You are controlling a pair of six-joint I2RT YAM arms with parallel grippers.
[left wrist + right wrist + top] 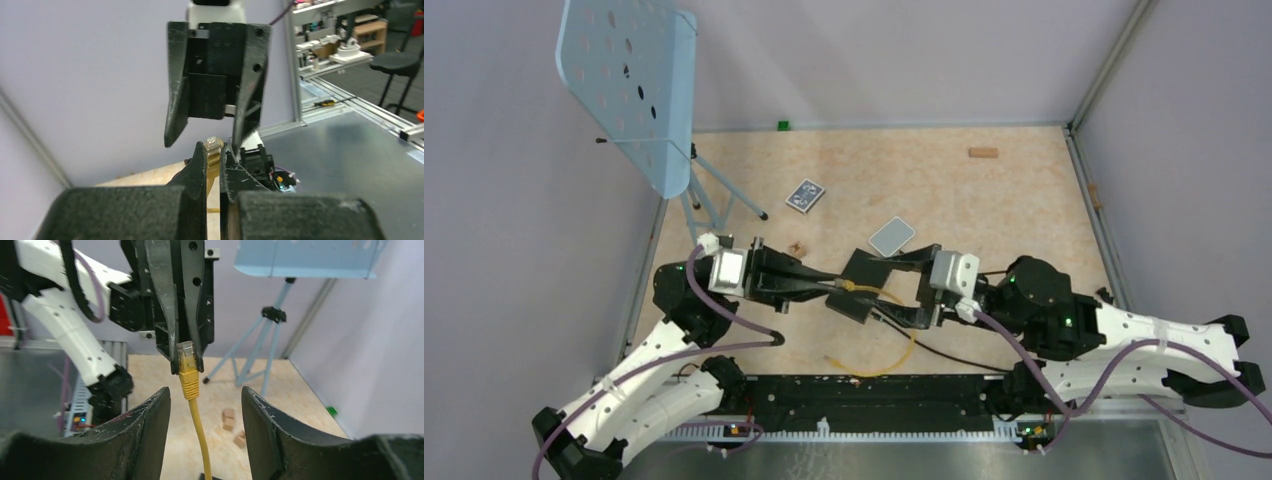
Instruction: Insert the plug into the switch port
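Cork tabletop [984, 210] carries the black box [864, 268]. Left of it the left gripper [829, 287] pinches the clear plug [187, 356], long axis along its fingers, tip pointing away from the box, yellow cable [904, 345] trailing toward it. Right gripper [205, 392] gapes beside the box.

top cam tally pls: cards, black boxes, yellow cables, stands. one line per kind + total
Cards: 2 (dark patterned card, pale grey-blue card)
Black boxes: 1 (black box)
Yellow cables: 1 (yellow cable, with its plug)
Stands: 1 (blue stand)
Total: 5
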